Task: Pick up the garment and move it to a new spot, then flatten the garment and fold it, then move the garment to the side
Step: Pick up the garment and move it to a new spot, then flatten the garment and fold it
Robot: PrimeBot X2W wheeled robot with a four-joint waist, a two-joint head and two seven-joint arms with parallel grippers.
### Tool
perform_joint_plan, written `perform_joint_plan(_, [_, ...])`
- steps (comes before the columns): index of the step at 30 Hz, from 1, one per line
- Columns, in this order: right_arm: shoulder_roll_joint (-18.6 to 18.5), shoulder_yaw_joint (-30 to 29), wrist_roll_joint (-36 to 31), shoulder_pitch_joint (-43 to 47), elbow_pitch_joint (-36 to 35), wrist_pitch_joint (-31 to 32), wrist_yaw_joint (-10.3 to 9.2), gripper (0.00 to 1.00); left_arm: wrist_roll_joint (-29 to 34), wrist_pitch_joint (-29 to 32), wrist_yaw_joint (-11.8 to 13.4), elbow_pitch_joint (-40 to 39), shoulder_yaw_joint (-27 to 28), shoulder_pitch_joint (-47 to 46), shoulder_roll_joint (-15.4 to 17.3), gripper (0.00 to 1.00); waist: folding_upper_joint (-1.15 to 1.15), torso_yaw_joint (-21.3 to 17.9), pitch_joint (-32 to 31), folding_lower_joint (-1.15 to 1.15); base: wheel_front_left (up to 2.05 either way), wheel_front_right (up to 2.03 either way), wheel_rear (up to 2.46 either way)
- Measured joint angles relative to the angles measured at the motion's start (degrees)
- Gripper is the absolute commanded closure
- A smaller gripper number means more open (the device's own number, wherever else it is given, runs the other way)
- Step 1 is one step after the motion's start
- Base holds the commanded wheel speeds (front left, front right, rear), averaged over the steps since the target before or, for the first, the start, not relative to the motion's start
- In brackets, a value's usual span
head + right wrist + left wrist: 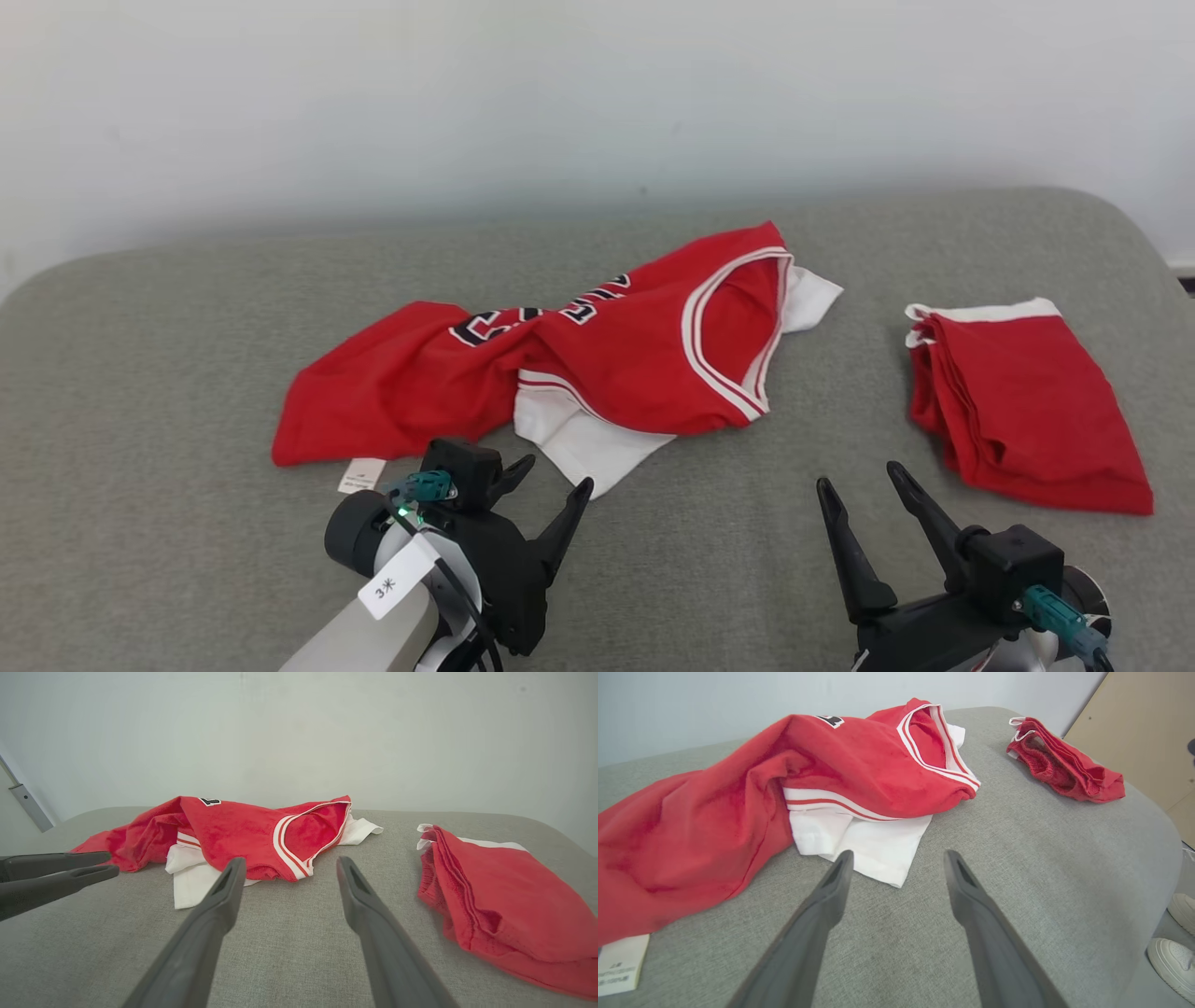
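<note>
The garment, a red jersey with white trim and black lettering, lies crumpled in the middle of the grey cushioned surface, with a white layer sticking out at its near edge. My left gripper is open just in front of that white edge, apart from it. In the left wrist view the left gripper points at the garment with nothing between its fingers. My right gripper is open over bare cushion, to the right of the garment. The right wrist view has the right gripper facing the garment, with the left gripper at the left edge.
A folded pile of red shorts with white trim lies at the right of the surface, also in the wrist views. A white label hangs from the jersey's near left hem. White shoes stand on the floor beyond the cushion's edge.
</note>
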Motion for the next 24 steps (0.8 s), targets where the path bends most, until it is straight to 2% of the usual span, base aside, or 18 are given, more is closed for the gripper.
perform_joint_plan(11, [0.2,0.5,0.0,-2.5,-1.0,0.2,0.07,0.00,0.6,1.6,1.6,0.7,0.6,-2.7,0.4,0.00,0.00,-5.1,4.7,0.00,0.00,0.00,0.00])
perform_joint_plan(17, [0.0,1.6,0.0,-4.6,-1.2,0.5,1.96,0.00,0.8,2.9,2.0,1.9,0.8,-4.3,0.6,0.00,0.00,-7.7,8.5,0.01,0.00,0.00,0.00])
perform_joint_plan(24, [-0.3,1.6,0.0,-6.0,-1.2,0.5,2.54,0.00,1.6,4.5,2.2,3.3,0.2,-5.9,0.6,0.00,0.00,-9.5,12.0,0.01,0.00,0.00,0.00])
